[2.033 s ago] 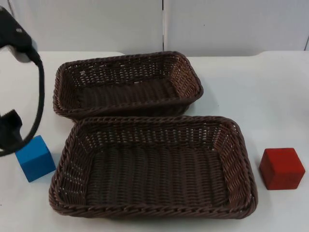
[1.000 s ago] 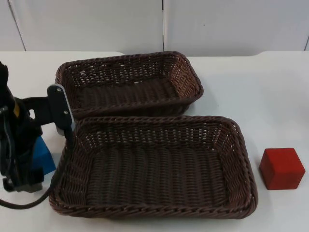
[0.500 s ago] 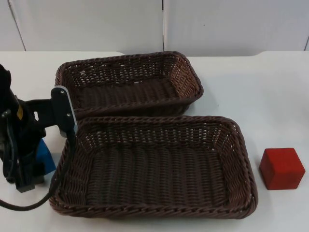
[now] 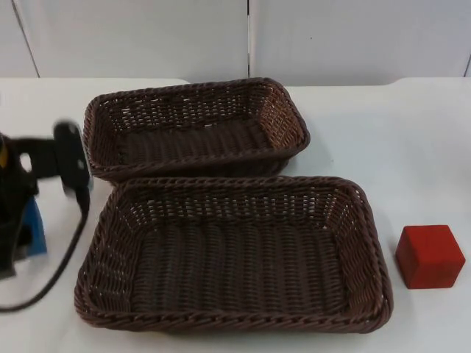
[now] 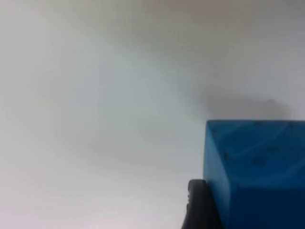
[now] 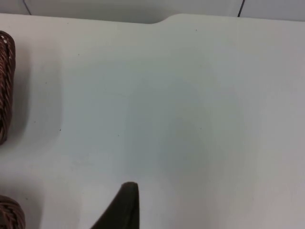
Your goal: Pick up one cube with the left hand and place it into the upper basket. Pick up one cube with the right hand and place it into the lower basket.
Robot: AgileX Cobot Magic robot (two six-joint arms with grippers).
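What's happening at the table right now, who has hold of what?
The left pincer is down at the blue cube, left of the lower basket; in the left wrist view a fingertip presses against the cube's side. The red cube sits untouched on the table, right of the lower basket. Both baskets, upper basket included, hold no cube. The right arm waits, its fingertip above the table.

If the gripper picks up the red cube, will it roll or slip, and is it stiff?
The red cube rests flat on the white table, so it probably will not roll. Its straight edges and flat faces suggest a stiff body that keeps its shape. The matte surface likely gives fair grip, though its weight cannot be judged.
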